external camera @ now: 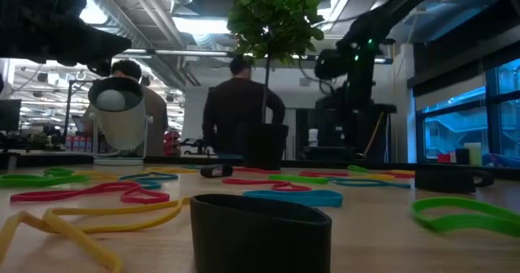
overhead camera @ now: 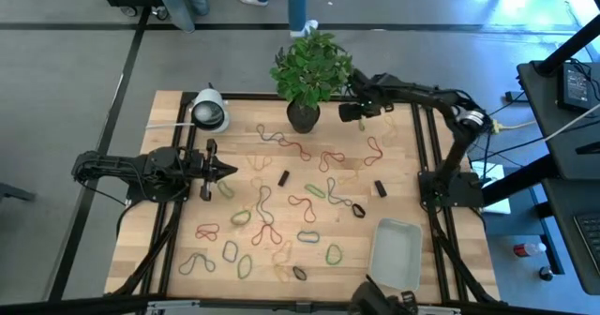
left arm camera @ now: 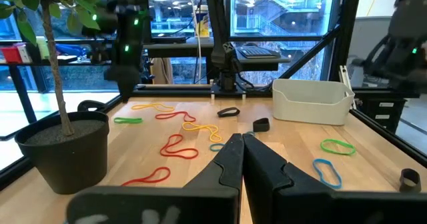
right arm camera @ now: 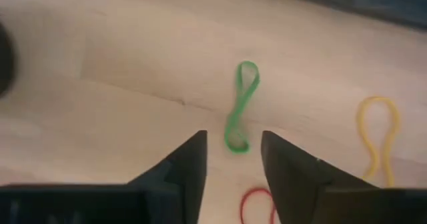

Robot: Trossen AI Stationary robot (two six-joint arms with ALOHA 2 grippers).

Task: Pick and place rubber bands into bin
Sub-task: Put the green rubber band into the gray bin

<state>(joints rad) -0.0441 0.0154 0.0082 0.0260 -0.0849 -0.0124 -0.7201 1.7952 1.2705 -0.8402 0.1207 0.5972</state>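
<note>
Many rubber bands [overhead camera: 281, 217] in green, red, yellow, blue and black lie flat and scattered over the wooden table. The bin [overhead camera: 382, 229], a pale shallow tray, stands near the table's front right; it also shows in the left wrist view [left arm camera: 313, 103]. My right gripper [overhead camera: 350, 113] hangs open at the far side beside the plant pot, pointing steeply down. In its wrist view, the right gripper [right arm camera: 233, 151] has a twisted green band [right arm camera: 240, 101] on the table below the gap between its fingers. My left gripper [overhead camera: 225, 172] waits shut and level at the table's left side.
A dark pot with a leafy plant [overhead camera: 303, 116] stands at the far edge, right beside my right gripper. A white round device [overhead camera: 209, 111] sits at the far left. Small black pieces [overhead camera: 283, 178] lie among the bands. People stand beyond the far edge [external camera: 240, 102].
</note>
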